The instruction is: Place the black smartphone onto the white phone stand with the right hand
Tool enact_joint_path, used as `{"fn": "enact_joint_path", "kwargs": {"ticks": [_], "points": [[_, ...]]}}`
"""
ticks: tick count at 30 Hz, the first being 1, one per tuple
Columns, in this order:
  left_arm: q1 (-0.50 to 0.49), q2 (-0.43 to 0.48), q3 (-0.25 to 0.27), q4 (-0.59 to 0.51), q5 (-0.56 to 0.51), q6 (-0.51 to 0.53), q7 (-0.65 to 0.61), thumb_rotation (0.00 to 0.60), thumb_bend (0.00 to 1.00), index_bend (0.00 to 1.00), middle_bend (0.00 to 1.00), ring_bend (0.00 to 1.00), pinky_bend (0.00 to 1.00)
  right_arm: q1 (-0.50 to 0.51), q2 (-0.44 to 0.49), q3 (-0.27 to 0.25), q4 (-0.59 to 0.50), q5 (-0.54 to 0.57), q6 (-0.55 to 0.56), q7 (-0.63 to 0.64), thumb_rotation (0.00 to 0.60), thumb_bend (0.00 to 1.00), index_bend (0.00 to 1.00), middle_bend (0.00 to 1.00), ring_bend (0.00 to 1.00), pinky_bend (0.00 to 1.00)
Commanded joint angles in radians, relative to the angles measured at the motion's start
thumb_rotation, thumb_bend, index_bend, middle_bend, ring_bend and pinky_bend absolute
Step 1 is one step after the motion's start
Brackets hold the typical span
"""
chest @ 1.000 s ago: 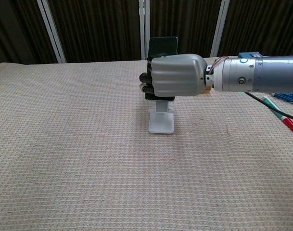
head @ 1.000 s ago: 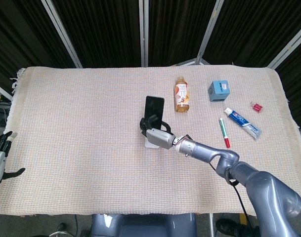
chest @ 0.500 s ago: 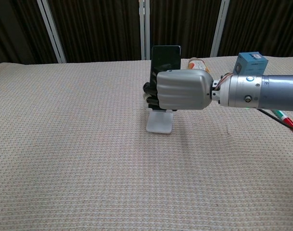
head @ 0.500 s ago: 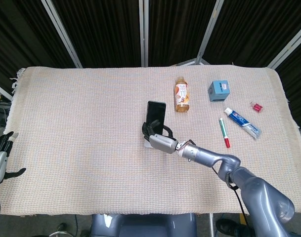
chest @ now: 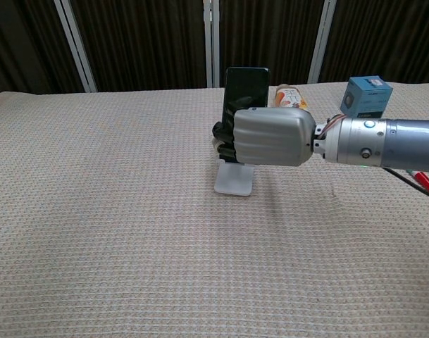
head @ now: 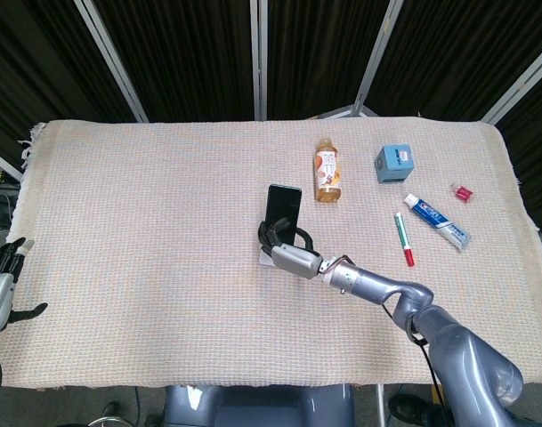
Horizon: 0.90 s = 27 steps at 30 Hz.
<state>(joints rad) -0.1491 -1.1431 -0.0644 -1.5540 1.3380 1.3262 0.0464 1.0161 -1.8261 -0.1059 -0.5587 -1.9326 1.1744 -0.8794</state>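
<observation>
The black smartphone [head: 282, 206] [chest: 245, 87] stands upright near the middle of the table, its lower part wrapped by my right hand [head: 287, 253] [chest: 268, 136]. Dark fingers [chest: 223, 138] curl around the phone's left side. Just below the hand sits the white phone stand [head: 267, 259] [chest: 234, 180], with only its base showing; whether the phone rests in its cradle is hidden by the hand. My left hand [head: 2, 283] hangs off the table's left edge with fingers apart, holding nothing.
At the back right lie an orange drink bottle [head: 327, 170], a blue box [head: 393, 164] [chest: 366, 98], a toothpaste tube [head: 437, 221], a red-and-green pen [head: 403, 238] and a small red item [head: 462, 191]. A woven beige cloth [head: 146, 222] covers the table.
My right hand with the phone has shifted slightly right and toward me, and the phone now stands lower, down at the stand. The left hand has not moved.
</observation>
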Motion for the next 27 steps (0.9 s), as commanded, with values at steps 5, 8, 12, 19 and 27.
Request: {"fn": "enact_joint_path", "kwargs": {"ticks": [5,8,12,19,27], "points": [[0.0,0.001,0.001,-0.004,0.003,0.003,0.002,0.6,0.0,0.0,0.0,0.0,0.0,-0.013,-0.002,0.016,-0.005,0.017,0.027,-0.019,0.6,0.25,0.0,0.24,0.47,0.43],[0.003,0.004,0.002,-0.009,0.008,0.008,-0.002,0.6,0.0,0.0,0.0,0.0,0.0,-0.02,0.011,0.023,-0.024,0.025,0.037,-0.027,0.6,0.25,0.0,0.24,0.47,0.43],[0.005,0.008,0.005,-0.017,0.019,0.016,-0.003,0.6,0.0,0.0,0.0,0.0,0.0,-0.03,0.046,0.029,-0.071,0.028,0.064,-0.041,0.6,0.25,0.0,0.24,0.47,0.44],[0.012,0.016,0.011,-0.031,0.045,0.039,-0.01,0.6,0.0,0.0,0.0,0.0,0.0,-0.061,0.152,0.043,-0.216,0.033,0.124,-0.085,0.6,0.25,0.0,0.24,0.47,0.44],[0.028,0.034,0.02,-0.051,0.093,0.085,-0.036,0.6,0.0,0.0,0.0,0.0,0.0,-0.165,0.361,0.089,-0.517,0.095,0.223,-0.131,0.6,0.25,0.0,0.24,0.47,0.43]]}}
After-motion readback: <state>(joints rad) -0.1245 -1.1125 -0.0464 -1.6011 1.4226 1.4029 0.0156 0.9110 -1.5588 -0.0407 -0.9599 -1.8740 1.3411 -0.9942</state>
